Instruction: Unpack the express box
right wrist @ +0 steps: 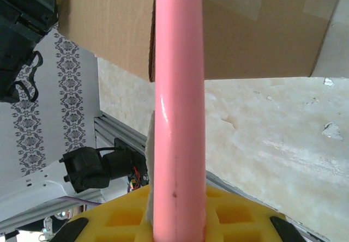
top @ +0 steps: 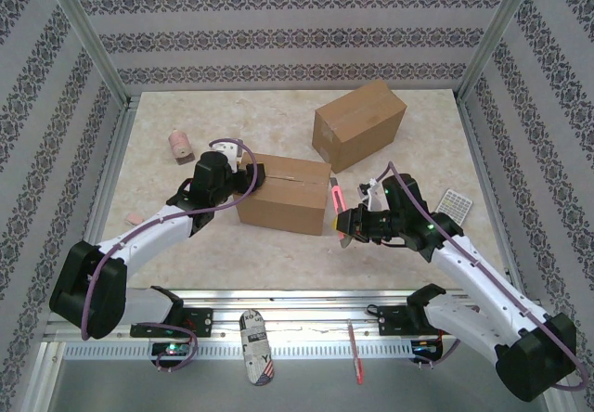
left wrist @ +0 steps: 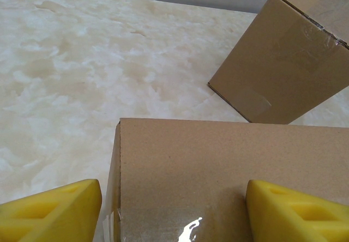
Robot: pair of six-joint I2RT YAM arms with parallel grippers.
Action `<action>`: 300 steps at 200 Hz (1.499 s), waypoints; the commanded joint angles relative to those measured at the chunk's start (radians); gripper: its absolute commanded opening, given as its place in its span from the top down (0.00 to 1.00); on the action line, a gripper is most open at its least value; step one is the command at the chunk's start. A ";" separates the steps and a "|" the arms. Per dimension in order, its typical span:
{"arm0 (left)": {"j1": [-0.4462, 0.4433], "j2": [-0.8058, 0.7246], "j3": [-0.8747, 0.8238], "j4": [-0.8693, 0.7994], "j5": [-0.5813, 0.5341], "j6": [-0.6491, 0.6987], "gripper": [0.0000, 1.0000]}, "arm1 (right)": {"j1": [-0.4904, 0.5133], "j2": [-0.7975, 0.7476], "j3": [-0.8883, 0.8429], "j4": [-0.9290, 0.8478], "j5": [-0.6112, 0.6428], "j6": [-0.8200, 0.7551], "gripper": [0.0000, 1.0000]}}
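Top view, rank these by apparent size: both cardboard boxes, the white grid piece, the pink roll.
1. Near box and far box: they look about equal, so I'm not ranking them.
2. White grid piece, slightly bigger than the roll.
3. Pink roll.

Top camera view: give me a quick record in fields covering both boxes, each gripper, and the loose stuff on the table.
near box: closed, flat on the table between the two grippers
far box: closed, behind the near box, not touching it
left gripper: open, at the near box's left end, fingers spread over its top
right gripper: shut on pink tool, beside the near box's right end
loose items: pink roll far left; white mesh piece on the right
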 commanded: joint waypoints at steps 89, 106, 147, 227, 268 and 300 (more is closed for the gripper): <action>0.005 0.071 -0.060 -0.247 -0.040 0.006 0.30 | 0.011 0.007 0.015 -0.002 0.003 0.001 1.00; 0.005 0.069 -0.061 -0.247 -0.043 0.006 0.30 | 0.012 0.013 0.014 -0.001 0.008 0.001 1.00; 0.005 0.068 -0.063 -0.246 -0.043 0.006 0.30 | 0.014 0.019 0.013 0.004 0.010 0.000 1.00; 0.005 0.115 -0.047 -0.272 -0.051 -0.010 0.31 | 0.056 0.034 0.020 0.007 0.006 0.013 1.00; 0.005 0.137 -0.039 -0.296 -0.068 -0.013 0.31 | 0.099 0.036 0.014 0.006 0.014 0.031 1.00; 0.005 0.161 -0.034 -0.302 -0.072 -0.021 0.31 | 0.118 0.016 0.003 0.000 0.010 0.051 1.00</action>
